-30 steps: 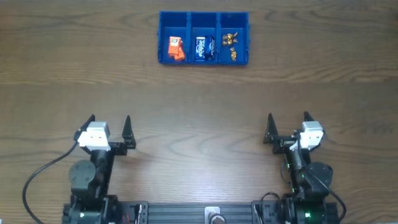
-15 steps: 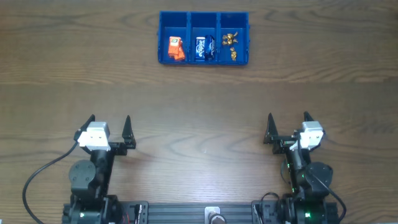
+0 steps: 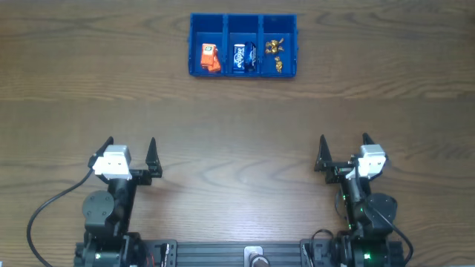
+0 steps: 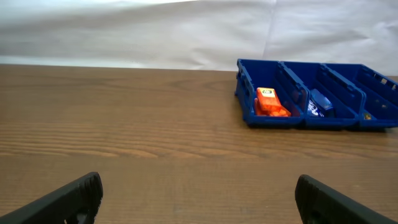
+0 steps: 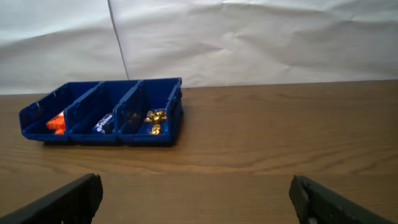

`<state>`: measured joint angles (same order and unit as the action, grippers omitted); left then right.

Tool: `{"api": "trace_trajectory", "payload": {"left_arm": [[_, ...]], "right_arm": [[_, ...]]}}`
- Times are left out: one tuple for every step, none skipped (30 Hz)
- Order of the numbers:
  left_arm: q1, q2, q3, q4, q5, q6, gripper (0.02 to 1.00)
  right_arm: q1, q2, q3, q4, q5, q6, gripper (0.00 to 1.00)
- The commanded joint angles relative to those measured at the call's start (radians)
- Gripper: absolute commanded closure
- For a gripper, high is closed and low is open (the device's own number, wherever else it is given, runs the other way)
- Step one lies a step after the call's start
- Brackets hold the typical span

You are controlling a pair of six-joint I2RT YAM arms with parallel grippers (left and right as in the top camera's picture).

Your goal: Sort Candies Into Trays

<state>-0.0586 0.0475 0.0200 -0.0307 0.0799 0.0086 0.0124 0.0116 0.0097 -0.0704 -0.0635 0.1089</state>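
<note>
Left end effector (image 3: 131, 141) spread; right end effector (image 3: 344, 138) spread — tray (image 3: 243, 73) well apart

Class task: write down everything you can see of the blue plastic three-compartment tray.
The blue plastic three-compartment tray is a rectangular bin with raised walls and two inner dividers. It sits flat on the brown wooden table, towards its far side. Seen from above, the left compartment holds orange wrapped candy, the middle one a blue wrapped candy, and the right one several small gold candies. Nothing else touches it.

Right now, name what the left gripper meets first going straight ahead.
Probably nothing: the left gripper faces bare table; the blue tray sits off to its right.
</note>
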Motion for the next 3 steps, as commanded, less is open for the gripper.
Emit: {"api": "trace_trajectory", "payload": {"left_arm": [[0.006, -0.007, -0.014, -0.040, 0.017, 0.014, 0.023], [0.006, -0.007, -0.014, -0.040, 0.017, 0.014, 0.020], [0.006, -0.007, -0.014, -0.040, 0.017, 0.014, 0.020]], "right_arm": [[-0.008, -0.010, -0.002, -0.007, 0.010, -0.006, 0.003], [-0.008, -0.010, -0.002, -0.007, 0.010, -0.006, 0.003], [-0.008, -0.010, -0.002, -0.007, 0.010, -0.006, 0.003]]}}
